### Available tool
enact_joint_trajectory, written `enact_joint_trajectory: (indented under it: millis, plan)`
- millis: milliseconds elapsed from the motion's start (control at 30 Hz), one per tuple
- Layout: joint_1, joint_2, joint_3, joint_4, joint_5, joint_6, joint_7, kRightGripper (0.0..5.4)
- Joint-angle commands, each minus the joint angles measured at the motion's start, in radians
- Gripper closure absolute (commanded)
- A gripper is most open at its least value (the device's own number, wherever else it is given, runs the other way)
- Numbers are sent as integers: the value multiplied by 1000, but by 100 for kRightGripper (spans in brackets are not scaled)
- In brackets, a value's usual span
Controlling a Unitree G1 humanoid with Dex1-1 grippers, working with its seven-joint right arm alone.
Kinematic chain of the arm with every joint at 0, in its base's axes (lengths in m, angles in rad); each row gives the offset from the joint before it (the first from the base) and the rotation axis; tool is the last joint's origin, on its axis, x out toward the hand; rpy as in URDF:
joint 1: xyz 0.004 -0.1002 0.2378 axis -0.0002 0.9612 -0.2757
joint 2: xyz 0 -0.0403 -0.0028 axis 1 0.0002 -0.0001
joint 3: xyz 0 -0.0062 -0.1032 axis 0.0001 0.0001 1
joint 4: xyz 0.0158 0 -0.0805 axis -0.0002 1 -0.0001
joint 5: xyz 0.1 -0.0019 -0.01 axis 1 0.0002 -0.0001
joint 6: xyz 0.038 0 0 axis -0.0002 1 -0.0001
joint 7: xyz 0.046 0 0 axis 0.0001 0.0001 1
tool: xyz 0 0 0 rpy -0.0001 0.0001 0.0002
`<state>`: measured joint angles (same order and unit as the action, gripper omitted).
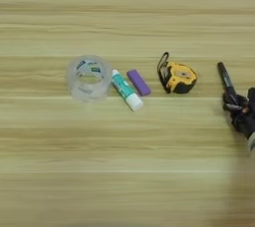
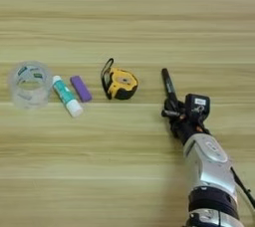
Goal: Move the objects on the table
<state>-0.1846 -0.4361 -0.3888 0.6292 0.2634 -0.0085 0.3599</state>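
We are reaching in with the right jaws, which are sitting at the near end of the black marker on the counter; whether they are pinching it or merely touching it, we cannot tell. Beyond the jaws to their left, the tape measure, purple block, glue stick and clear tape roll are lying in a row, seemingly untouched. We are judging the work barely begun.
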Motion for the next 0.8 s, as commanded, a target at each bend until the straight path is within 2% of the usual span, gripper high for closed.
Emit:
enact_joint_trajectory:
  millis: [33,333,700,733,800]
  plan:
    - [-10,-8,19,-115,1,18,1,426]
    - [47,47,85,-292,-9,85,6,426]
    - [47,56,98,-288,-19,98,7,426]
    - [47,55,98,-288,-21,97,6,397]
    - [48,54,100,-288,-31,84,0,374]
